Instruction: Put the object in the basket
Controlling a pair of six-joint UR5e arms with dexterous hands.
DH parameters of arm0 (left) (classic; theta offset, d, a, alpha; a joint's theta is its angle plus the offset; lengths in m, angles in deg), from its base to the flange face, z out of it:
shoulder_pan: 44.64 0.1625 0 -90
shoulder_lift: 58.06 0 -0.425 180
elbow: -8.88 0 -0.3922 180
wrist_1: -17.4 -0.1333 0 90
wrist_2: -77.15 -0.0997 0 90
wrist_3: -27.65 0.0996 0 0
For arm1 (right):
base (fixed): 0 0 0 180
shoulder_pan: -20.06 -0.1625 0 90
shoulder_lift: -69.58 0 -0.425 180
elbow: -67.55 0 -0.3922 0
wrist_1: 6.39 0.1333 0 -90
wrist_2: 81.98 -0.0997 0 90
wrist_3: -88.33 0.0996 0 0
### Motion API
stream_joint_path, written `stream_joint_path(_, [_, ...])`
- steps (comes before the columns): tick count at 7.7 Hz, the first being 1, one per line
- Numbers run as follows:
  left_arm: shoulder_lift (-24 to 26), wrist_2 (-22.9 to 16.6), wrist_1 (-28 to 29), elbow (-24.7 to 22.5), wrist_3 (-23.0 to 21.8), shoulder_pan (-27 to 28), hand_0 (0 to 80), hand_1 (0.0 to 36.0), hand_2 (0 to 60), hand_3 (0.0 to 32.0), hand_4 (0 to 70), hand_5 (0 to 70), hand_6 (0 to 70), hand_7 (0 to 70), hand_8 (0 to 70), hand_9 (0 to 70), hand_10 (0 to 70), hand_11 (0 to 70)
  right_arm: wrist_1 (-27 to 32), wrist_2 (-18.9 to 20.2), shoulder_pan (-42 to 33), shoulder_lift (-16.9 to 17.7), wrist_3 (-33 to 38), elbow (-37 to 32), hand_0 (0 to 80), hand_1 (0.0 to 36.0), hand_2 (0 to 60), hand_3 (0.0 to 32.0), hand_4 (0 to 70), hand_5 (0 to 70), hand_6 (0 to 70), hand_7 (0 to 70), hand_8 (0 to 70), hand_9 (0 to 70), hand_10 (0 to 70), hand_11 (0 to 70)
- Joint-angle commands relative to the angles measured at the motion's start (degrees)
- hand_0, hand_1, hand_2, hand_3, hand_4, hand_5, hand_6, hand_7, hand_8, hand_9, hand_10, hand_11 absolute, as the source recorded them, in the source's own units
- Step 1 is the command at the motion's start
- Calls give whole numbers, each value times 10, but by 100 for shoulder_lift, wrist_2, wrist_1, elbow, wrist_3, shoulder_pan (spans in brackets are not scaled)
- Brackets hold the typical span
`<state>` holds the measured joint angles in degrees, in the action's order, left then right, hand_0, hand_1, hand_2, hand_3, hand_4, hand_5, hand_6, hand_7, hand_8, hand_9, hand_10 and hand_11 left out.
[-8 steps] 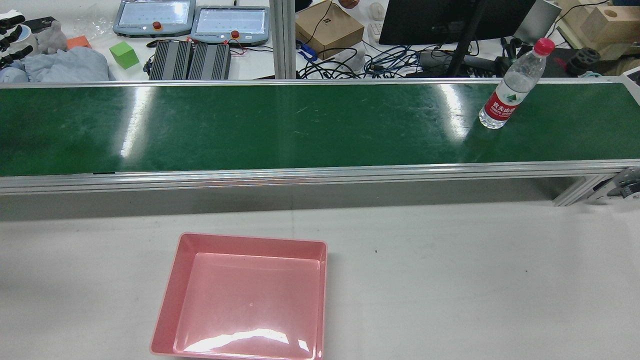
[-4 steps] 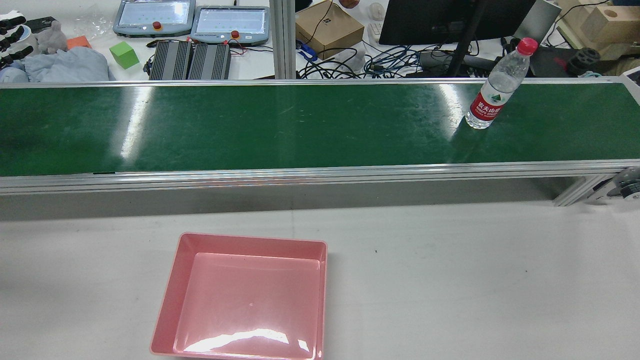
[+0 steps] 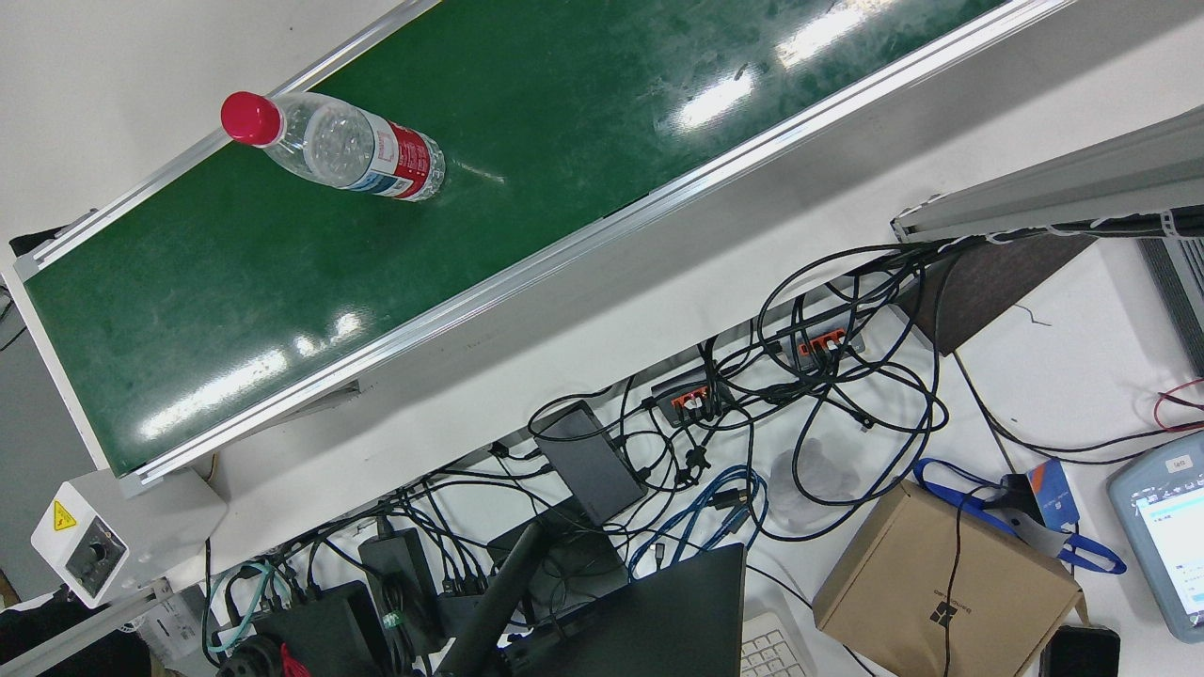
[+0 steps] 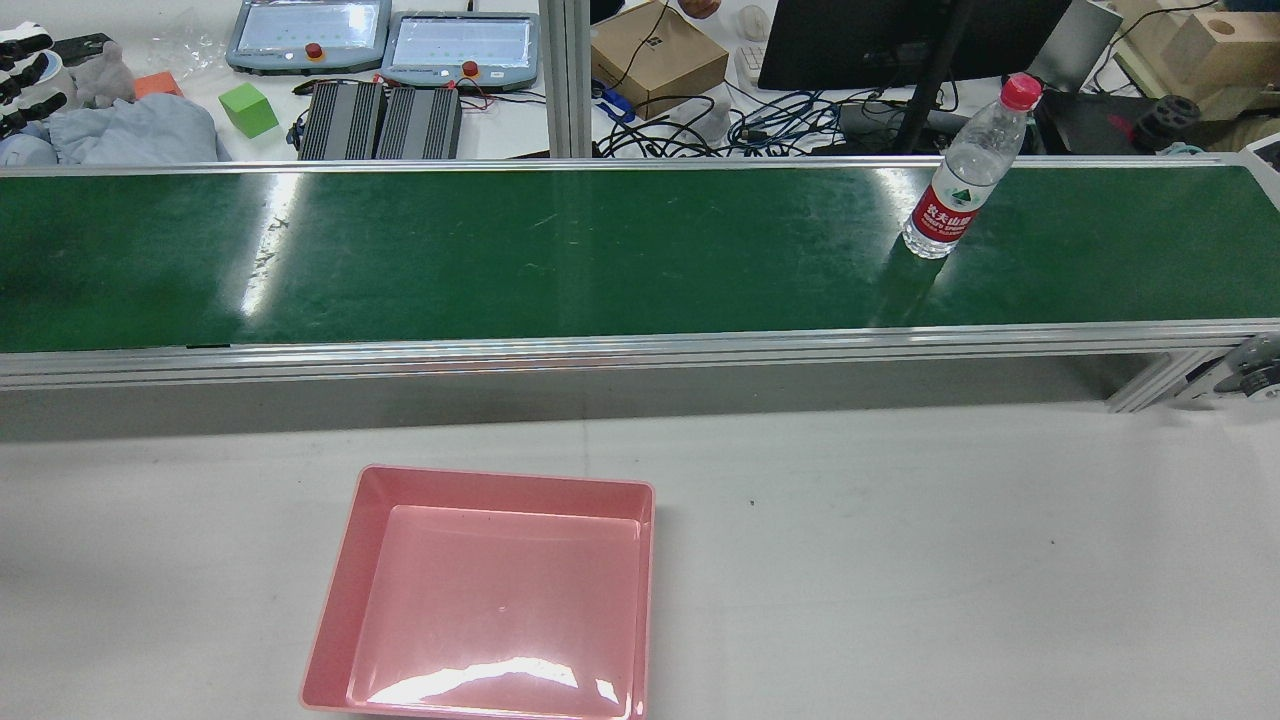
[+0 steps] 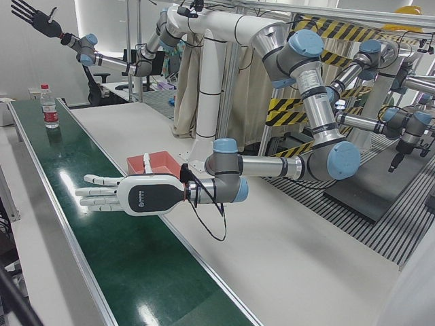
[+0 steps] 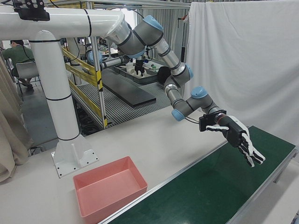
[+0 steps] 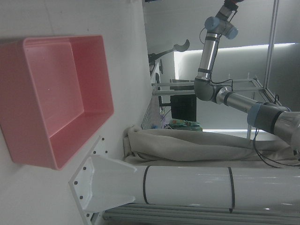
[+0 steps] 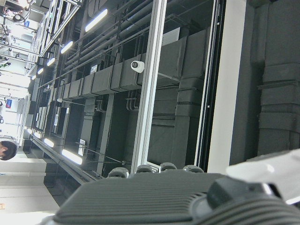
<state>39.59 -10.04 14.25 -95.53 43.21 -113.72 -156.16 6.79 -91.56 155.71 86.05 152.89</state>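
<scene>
– Left robot hand (image 5: pixel 129 195) is wide open, fingers flat over the green belt (image 4: pixel 500 260). Right robot hand (image 5: pixel 30 15) is up high, fingers spread too. Neither holds a thing.

– Where's the bottle (image 4: pixel 955 190)?

– Standing on the belt, far toward the right end, well apart from the pink basket (image 4: pixel 340 590) on the counter (image 4: pixel 900 550).

– How should a hand grab it?

– I think from the side, around its middle, so it won't tip. Mind the belt's metal edges. The belt and counter have lots of room.
</scene>
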Motion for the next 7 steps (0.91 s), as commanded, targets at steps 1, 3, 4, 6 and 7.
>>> stream_joint_path(1, [0,0,-54,-105,-9,-8,490,84,0,0,121,157,19,14,18,10,52,87,0,0,0,0,0,0,0,0,0,0,0,0,0,0,0,0,0,0])
stream_joint_path(3, [-9,0,-72,-167,-9,-26,488,84,0,0,118,157,19,14,19,12,53,88,0,0,0,0,0,0,0,0,0,0,0,0,0,0,0,0,0,0])
stream_joint_path(4, [-17,0,-81,-158,0,-9,487,83,0,0,118,159,20,14,20,12,54,89,0,0,0,0,0,0,0,0,0,0,0,0,0,0,0,0,0,0])
stream_joint_path(6, [0,0,-116,-176,18,27,490,83,0,0,122,160,20,15,19,12,55,91,0,0,0,0,0,0,0,0,0,0,0,0,0,0,0,0,0,0])
stream_joint_path(7, [0,0,-125,-167,35,35,486,82,0,0,123,160,20,15,20,14,54,89,0,0,0,0,0,0,0,0,0,0,0,0,0,0,0,0,0,0])
